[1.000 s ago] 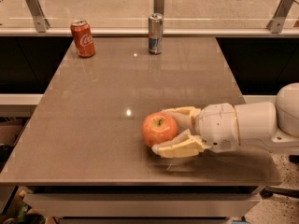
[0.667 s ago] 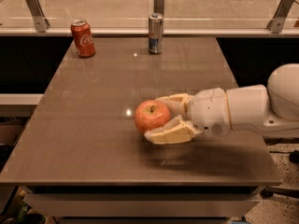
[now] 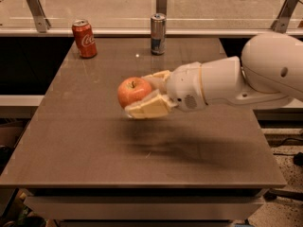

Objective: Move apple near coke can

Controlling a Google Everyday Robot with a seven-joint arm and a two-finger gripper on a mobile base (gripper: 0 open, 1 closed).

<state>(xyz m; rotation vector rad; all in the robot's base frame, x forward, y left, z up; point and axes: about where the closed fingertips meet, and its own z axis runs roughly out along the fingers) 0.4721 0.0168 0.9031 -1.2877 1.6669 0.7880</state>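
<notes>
The red-orange apple [image 3: 132, 91] is held between the cream fingers [image 3: 147, 109] of my gripper [image 3: 142, 94], lifted above the middle of the brown table [image 3: 94, 145]. Its shadow lies on the tabletop below. The gripper is shut on the apple and reaches in from the right on a white arm [image 3: 246, 77]. The red coke can [image 3: 84, 38] stands upright at the table's far left corner, well away from the apple, up and to the left of it.
A taller slim silver-and-blue can [image 3: 158, 33] stands upright at the far edge near the middle, behind the gripper. A glass barrier with metal posts [image 3: 37, 8] runs behind the table. The table's right edge lies under my arm.
The gripper has carried the apple up off the table and leftward, farther toward the far side and the coke can. The cans have not moved.
</notes>
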